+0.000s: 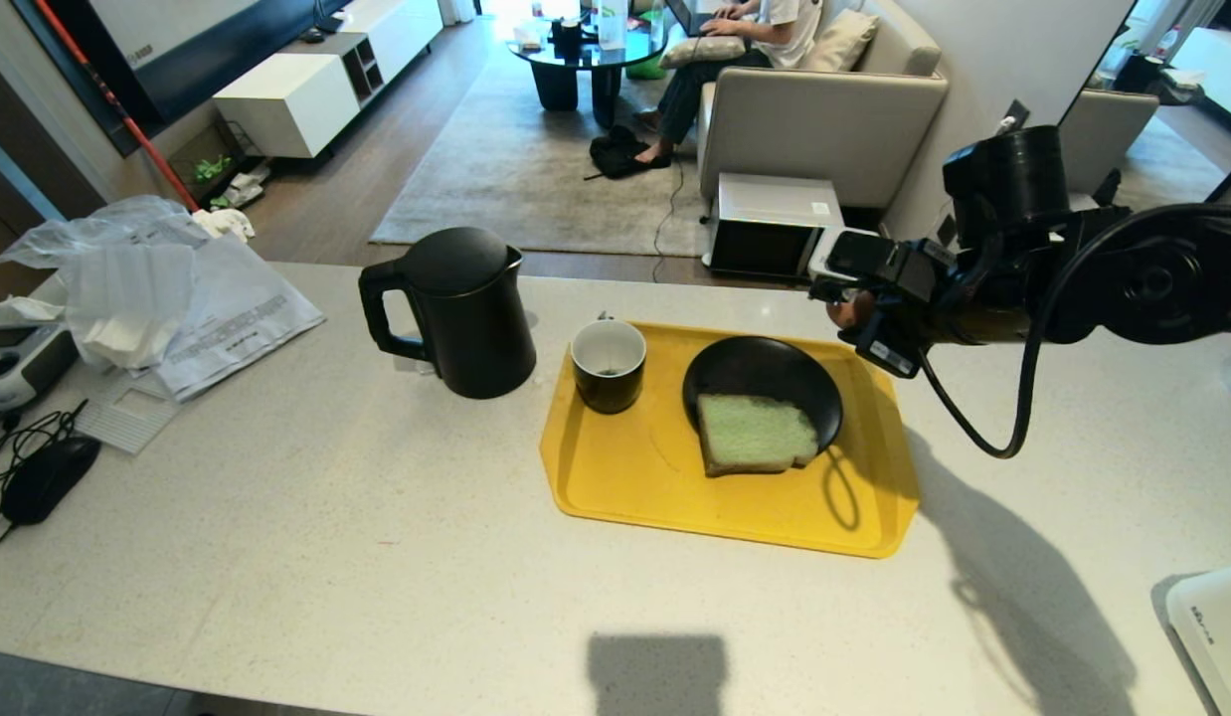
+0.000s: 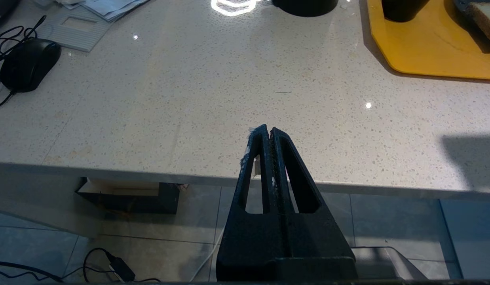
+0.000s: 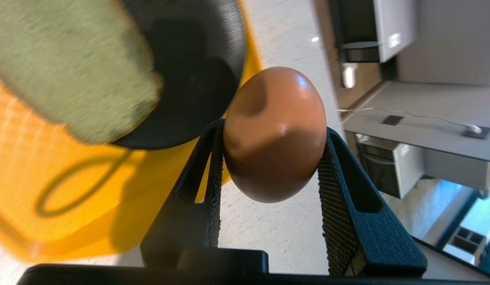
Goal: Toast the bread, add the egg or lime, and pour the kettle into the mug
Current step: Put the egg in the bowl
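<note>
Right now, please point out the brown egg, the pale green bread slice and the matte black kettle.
brown egg (image 3: 274,134), right wrist view, middle of shell.
pale green bread slice (image 1: 755,433), head view, centre of crumb.
matte black kettle (image 1: 471,318), head view, body side.

Black mouse beside papers on countertop.

The green bread lies flat, half on the black plate. The black mug and the black kettle stand left of the plate. The brown egg is up in the air, right of the plate.
</note>
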### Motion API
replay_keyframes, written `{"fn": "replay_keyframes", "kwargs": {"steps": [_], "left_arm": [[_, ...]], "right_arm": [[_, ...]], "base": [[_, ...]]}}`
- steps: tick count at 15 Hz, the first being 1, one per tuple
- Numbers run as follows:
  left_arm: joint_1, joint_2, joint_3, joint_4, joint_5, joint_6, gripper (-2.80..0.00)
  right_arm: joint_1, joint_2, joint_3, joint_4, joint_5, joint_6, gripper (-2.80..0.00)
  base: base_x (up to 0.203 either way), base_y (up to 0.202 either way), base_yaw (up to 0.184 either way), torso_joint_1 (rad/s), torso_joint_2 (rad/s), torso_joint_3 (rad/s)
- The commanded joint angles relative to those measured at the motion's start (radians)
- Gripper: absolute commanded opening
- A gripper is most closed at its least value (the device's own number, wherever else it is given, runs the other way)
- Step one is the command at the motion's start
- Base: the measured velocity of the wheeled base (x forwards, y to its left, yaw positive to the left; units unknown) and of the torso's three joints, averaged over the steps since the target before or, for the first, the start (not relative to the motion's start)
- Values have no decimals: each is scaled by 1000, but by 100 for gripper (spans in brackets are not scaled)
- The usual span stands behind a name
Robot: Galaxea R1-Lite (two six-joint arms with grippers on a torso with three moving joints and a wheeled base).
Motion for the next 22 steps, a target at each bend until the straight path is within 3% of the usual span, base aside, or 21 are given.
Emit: {"fn": "replay_keyframes", "kwargs": {"steps": [1, 3, 10, 22], "left_arm": [[0, 1, 0, 0, 1, 0, -280], [0, 1, 0, 0, 1, 0, -280], [0, 1, 0, 0, 1, 0, -280], [0, 1, 0, 0, 1, 0, -280]], "right_arm": [[20, 59, -112, 217, 4, -11, -280], [41, 102, -154, 309, 8, -14, -280], [90, 255, -254, 308, -8, -10, -280], [84, 430, -397, 118, -67, -12, -280]], "base": [[0, 0, 0, 0, 0, 0], [0, 0, 0, 0, 0, 0], [0, 0, 0, 0, 0, 0], [0, 0, 0, 0, 0, 0]]}}
